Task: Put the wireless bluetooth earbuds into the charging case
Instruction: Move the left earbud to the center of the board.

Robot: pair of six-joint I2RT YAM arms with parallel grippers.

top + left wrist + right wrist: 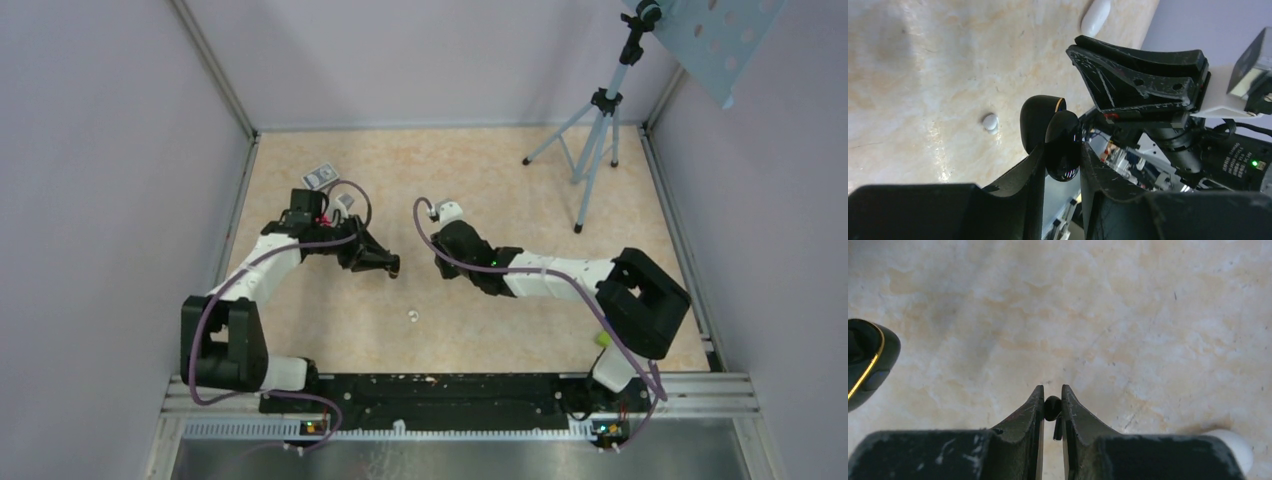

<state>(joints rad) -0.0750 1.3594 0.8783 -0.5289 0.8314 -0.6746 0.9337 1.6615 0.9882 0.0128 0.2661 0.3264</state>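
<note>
Black earbud [1052, 407] sits pinched at the tips of the right gripper [1051, 388], its short stem running back along the fingers. Across a small gap over the middle of the table [520, 200], the left gripper [1062, 152] is clamped on the glossy black charging case [1040, 120], whose gold-rimmed half looks hinged open. Seen from the right wrist, the case lies off to the left and slightly ahead of the earbud, not in line with it. The right arm, which carries the earbud, would seemingly need to shift sideways toward the left arm and line the stem up with the case's opening. A small white rounded piece [411, 316] lies loose on the table, nearer the bases.
</note>
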